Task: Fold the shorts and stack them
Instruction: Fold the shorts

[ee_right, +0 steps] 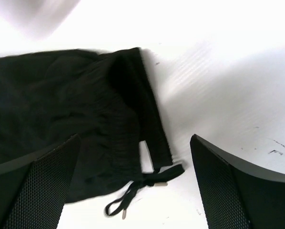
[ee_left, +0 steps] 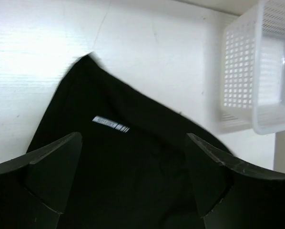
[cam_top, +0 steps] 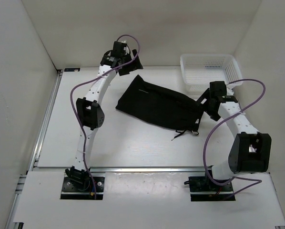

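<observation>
Nearby, white basket (cam_top: 205, 85) beside shorts (cam_top: 157, 105) (drawstring (cam_top: 184, 132) trailing on table (cam_top: 133, 148)).

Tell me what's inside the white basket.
From above, the basket shows only its own mesh floor; nothing lies in it. The right arm hides part of its near edge.

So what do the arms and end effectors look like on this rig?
The left arm and right arm have white links with blocky black joint housings and a looping purple cable each. The left end effector and right end effector are black, with two wide wedge-shaped fingers.
</observation>
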`<state>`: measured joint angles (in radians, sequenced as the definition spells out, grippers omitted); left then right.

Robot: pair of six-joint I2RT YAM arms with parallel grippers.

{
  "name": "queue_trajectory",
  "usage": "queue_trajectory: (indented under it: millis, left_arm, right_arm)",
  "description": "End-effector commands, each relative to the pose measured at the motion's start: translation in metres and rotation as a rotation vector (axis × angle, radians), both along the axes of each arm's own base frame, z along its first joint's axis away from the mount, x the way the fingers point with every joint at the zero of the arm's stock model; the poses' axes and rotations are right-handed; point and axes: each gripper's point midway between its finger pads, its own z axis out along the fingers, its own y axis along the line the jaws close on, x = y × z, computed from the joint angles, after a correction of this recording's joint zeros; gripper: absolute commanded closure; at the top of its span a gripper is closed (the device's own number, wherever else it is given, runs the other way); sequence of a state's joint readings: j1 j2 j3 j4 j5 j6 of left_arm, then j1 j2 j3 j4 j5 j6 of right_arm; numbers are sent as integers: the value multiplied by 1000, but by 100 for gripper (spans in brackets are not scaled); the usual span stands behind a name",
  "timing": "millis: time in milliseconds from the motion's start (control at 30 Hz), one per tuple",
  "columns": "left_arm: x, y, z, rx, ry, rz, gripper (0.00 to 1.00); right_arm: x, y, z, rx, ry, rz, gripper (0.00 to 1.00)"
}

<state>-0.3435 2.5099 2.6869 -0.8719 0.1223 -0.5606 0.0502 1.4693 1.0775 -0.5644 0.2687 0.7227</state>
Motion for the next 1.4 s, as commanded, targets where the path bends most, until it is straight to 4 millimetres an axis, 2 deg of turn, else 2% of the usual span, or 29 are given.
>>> queue_trajectory:
  millis: [0, 33, 67, 100, 133, 167, 233, 333, 400, 467, 633, 667, 700, 767, 833, 867, 900, 933, 967, 1000, 1067, 1100, 1133, 1200, 1233, 1267, 1300, 1333, 1367]
  left_arm:
    - [-21, 29, 85, -6, -137, -10, 0]
    - [-27, 49, 54, 39, -60, 17, 0]
    - [-35, 60, 48, 50, -25, 30, 0]
    - [-41, 69, 42, 57, 0, 41, 0]
    - [-47, 83, 43, 60, 12, 62, 0]
    - [-62, 85, 12, 84, 99, 42, 1]
    - [-76, 100, -16, 106, 191, 62, 3]
    - [-96, 103, -72, 109, 348, 48, 3]
    - [-99, 99, -90, 97, 400, 39, 3]
    - [-101, 100, -112, 110, 458, 39, 3]
    - [-89, 94, -135, 103, 488, 29, 3]
    - [-91, 95, -147, 109, 515, 29, 3]
    - [-89, 93, -149, 102, 517, 23, 4]
    - [-87, 92, -153, 103, 520, 23, 9]
    - [-86, 90, -160, 93, 534, 25, 25]
    - [-83, 88, -159, 84, 528, 19, 38]
    - [-83, 86, -158, 76, 529, 13, 57]
    - [-83, 86, -158, 76, 529, 13, 89]
    - [-83, 86, -158, 71, 533, 21, 90]
    - [-86, 87, -152, 70, 528, 21, 90]
    - [-93, 103, -155, 101, 551, 84, 90]
    - [-92, 105, -138, 104, 508, 94, 90]
    - [-104, 117, -144, 115, 543, 127, 90]
    - [-110, 137, -138, 128, 537, 184, 90]
    - [-112, 147, -118, 124, 497, 207, 90]
    - [-128, 155, -125, 156, 529, 235, 90]
    - [-135, 164, -121, 171, 528, 258, 90]
    - [-143, 174, -101, 178, 489, 285, 90]
    - [-165, 180, -113, 203, 535, 305, 90]
  right_arm:
    - [7, 10, 35, 23, -106, 73, 0]
    - [-1, 9, 35, 23, -102, 73, 0]
    - [-6, 12, 30, 35, -92, 82, 0]
    - [-18, 15, 16, 54, -54, 94, 0]
    - [-24, 18, 11, 68, -42, 103, 0]
    - [-28, 18, 5, 89, -25, 93, 0]
    - [-41, 28, -13, 143, 29, 113, 0]
    - [-44, 24, -26, 183, 54, 97, 0]
    - [-43, 28, -36, 241, 82, 101, 0]
    - [-38, 22, -42, 261, 95, 97, 0]
    - [-17, 19, -61, 288, 131, 105, 0]
    - [-12, 20, -66, 294, 126, 119, 2]
    - [-8, 23, -72, 311, 138, 125, 3]
    - [-3, 28, -76, 339, 126, 153, 14]
    - [-3, 30, -84, 349, 141, 155, 27]
    - [0, 31, -82, 353, 128, 172, 43]
    - [2, 35, -82, 369, 129, 191, 55]
    - [2, 36, -82, 370, 128, 209, 66]
    - [1, 35, -82, 366, 128, 217, 82]
    - [2, 35, -81, 357, 129, 233, 89]
    - [-3, 36, -81, 361, 145, 252, 100]
    - [-6, 36, -79, 351, 145, 271, 100]
    - [-9, 36, -81, 348, 154, 279, 100]
    - [-24, 41, -81, 348, 184, 320, 100]
    - [-27, 45, -79, 342, 187, 343, 100]
    - [-33, 50, -76, 346, 192, 371, 100]
    - [-36, 54, -74, 351, 196, 395, 100]
    - [-44, 58, -72, 349, 215, 434, 100]
    - [-49, 63, -68, 353, 220, 462, 100]
